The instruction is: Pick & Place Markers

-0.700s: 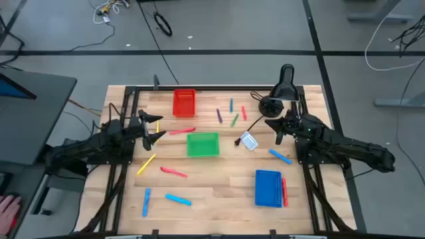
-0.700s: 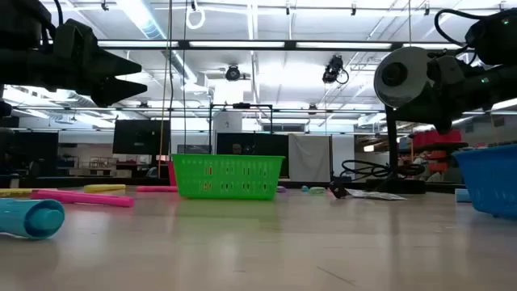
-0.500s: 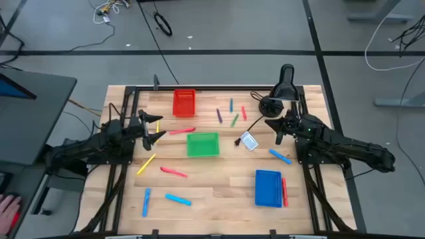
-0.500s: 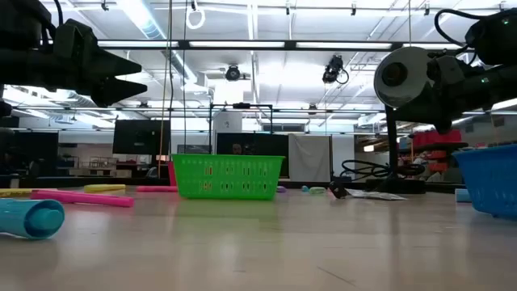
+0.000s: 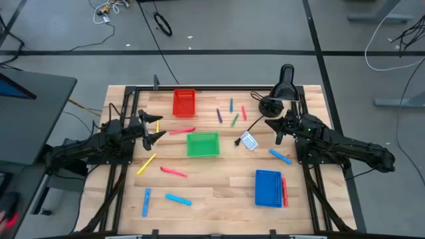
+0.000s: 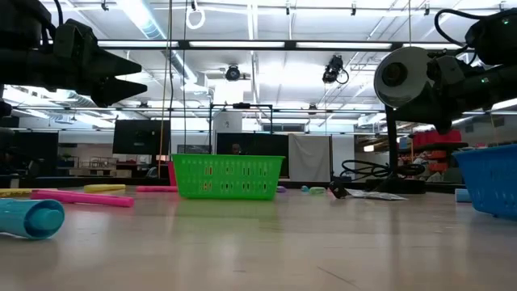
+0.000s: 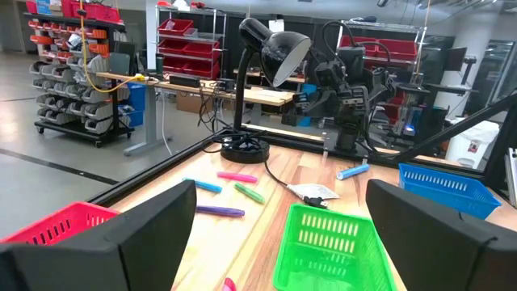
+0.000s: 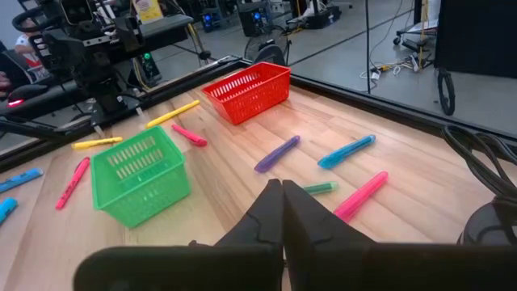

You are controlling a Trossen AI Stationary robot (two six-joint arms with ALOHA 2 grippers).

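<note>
Barely begun: markers (image 5: 172,172) lie scattered across the table (image 5: 219,186).
Left hand (image 5: 157,129) gapes empty; right hand (image 5: 279,135) pinched shut, holding nothing.

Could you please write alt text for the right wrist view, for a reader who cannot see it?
The right gripper, fingers shut and holding nothing, hovers over a wooden table. Beyond it lie a green tray, a red tray, and scattered markers: purple, blue, pink and yellow.

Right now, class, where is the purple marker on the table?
In the high view the purple marker lies at the table's far middle, between the red tray and the green marker.
</note>
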